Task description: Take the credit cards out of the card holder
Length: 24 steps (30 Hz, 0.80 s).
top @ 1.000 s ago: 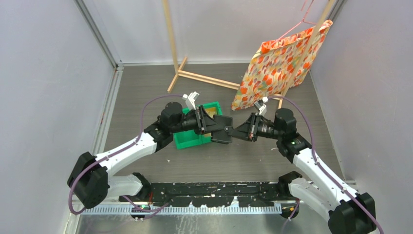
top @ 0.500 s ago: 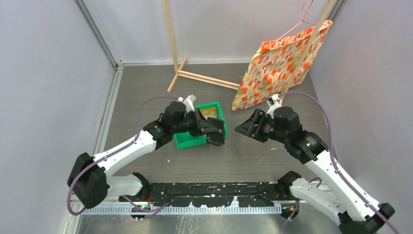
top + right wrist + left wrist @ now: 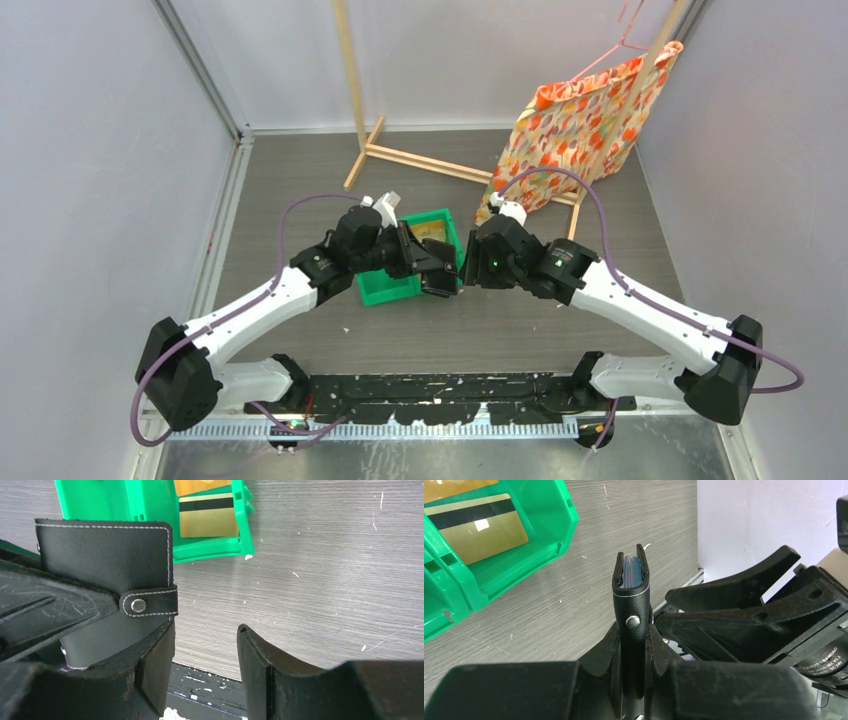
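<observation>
Left gripper [image 3: 631, 645] is clamped hard on the card holder [image 3: 630, 587]. On my left wrist feed I see it edge-on and upright between the fingers, folded, with a sliver of grey-blue pocket showing where the two leaves gape at the top. A strap with a metal stud runs across its edge. From above, the left gripper [image 3: 432, 268] holds the card holder [image 3: 441, 281] over the table [image 3: 300, 190], just beside the near right corner of the green bin [image 3: 385, 290]. Right gripper [image 3: 206, 632] has its fingers spread wide with nothing between them. On the right wrist feed, one of its fingers [image 3: 157, 650] sits right under the strap and the lower corner of the card holder [image 3: 105, 555], but I can't tell if it's touching. The other finger is off to the side over bare wood-grain table. In the overhead view the right gripper [image 3: 468, 265] faces the left one, close in. The credit cards I can make out are in the green bin [image 3: 150, 500]: a golden one with a dark stripe [image 3: 207, 517] lies flat in the compartment, and an orange one [image 3: 200, 486] sits just past it at the frame edge. The same striped card [image 3: 479, 530] shows on the left wrist feed. At the back, a flowered orange cloth [image 3: 575, 130] hangs on the right and a wooden stand [image 3: 400, 155] stands beside it.
</observation>
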Tool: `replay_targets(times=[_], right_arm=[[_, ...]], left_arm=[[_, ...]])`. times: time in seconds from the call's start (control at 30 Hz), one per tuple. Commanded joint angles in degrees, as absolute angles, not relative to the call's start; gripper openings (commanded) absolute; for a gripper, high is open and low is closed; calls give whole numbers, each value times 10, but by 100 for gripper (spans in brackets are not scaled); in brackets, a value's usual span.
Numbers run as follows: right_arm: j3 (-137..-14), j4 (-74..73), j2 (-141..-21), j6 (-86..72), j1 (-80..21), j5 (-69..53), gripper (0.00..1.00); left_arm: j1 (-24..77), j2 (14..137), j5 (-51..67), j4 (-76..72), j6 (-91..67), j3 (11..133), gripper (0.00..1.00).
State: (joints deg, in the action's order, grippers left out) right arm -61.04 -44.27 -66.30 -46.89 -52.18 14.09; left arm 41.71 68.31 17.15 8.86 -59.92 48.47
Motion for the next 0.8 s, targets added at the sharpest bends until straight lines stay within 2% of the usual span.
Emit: replay_targets(times=[0.0,0.27,0.5,0.77], right_arm=[[-641,-405,-667,-473,-524,164,53],[-647,-375,-672,-475,-523,138,53],[-618,-335,-632,-505,-523,137,54],[-620,-320,-628,-528,-523,142,54]], left_arm=[[426,653,188,64,-569,506,1],[426,655,207,37,-568,495,1],[426,649,206,4,-560,480,1],[440,614,123,-70,-514,429,0]])
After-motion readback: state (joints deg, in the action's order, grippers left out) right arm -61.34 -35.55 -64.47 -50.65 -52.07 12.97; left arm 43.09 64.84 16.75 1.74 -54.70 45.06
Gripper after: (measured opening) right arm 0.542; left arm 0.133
